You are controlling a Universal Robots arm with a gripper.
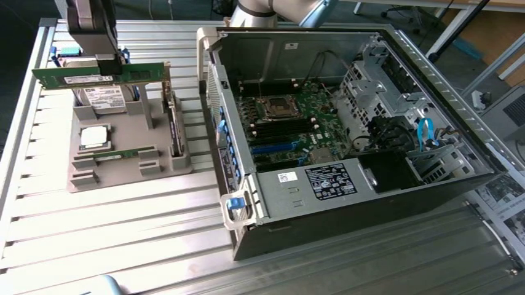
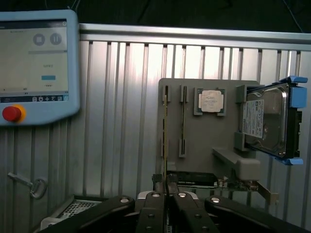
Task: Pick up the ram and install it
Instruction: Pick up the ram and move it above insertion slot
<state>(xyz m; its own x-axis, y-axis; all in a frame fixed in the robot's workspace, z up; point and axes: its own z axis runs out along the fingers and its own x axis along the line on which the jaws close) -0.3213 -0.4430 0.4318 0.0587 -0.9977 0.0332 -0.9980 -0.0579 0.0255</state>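
the dark claw (image 1: 107, 61) is pinched shut on the long, thin green ram stick with a white label (image 1: 98, 77), holding it by its top edge near the middle. the ram is up in the air at the exterior view's left, above the grey plastic holder tray (image 1: 123, 178) and partly hiding the grey hard drive with a white label (image 1: 102, 98) that rests in it. the ram stands on its long edge with its flat face to the camera. its long side runs almost level across the exterior view from left to right, with the right end a tiny bit higher. lower in the tray lie a square silver chip (image 1: 94, 136) and a second green stick (image 1: 123, 153). the tray sits on the ribbed silver metal tabletop (image 1: 123, 239). the big black computer box (image 1: 345, 209) lies open at the exterior view's right, well apart from the ram, with its green board (image 1: 308, 114) showing inside. in the wrist view the black fingers (image 2: 187, 216) are close together.
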